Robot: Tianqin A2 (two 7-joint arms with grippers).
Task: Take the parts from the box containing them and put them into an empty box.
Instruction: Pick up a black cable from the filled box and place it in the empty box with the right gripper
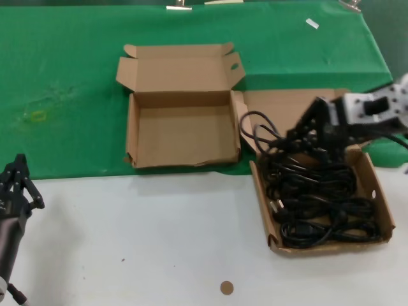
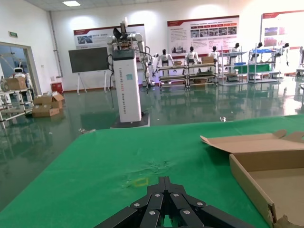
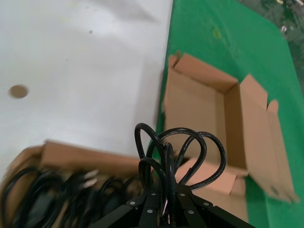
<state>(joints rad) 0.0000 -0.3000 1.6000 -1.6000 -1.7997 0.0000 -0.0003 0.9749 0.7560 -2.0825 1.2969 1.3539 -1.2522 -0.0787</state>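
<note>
Green cloth (image 1: 64, 76) covers the far half of the work surface and a white tabletop (image 1: 140, 236) the near half, with only the cable carton straddling the seam across the middle of the head view. At centre sits the empty box (image 1: 182, 131), lid folded back, its near edge ragged; to the right, touching its corner, the box containing them (image 1: 319, 191) holds a heap of the parts (image 1: 319, 204). Over the upper end of that box the right gripper (image 1: 299, 137) is clamped on one cable bundle (image 3: 178, 152), whose loops fan out past the fingertips in the right wrist view and trail toward the empty box in the head view. Whether the bundle hangs quite free of the heap I cannot tell, so the carry would best begin with a clean rise until no cord drags its neighbours, then a sideways pass over the shared wall high enough that the drooping loops clear it, and a release over the middle of the bare floor, not near the low torn edge. At lower left the left gripper (image 1: 16, 182) waits, its fingers drawn together on nothing.
</note>
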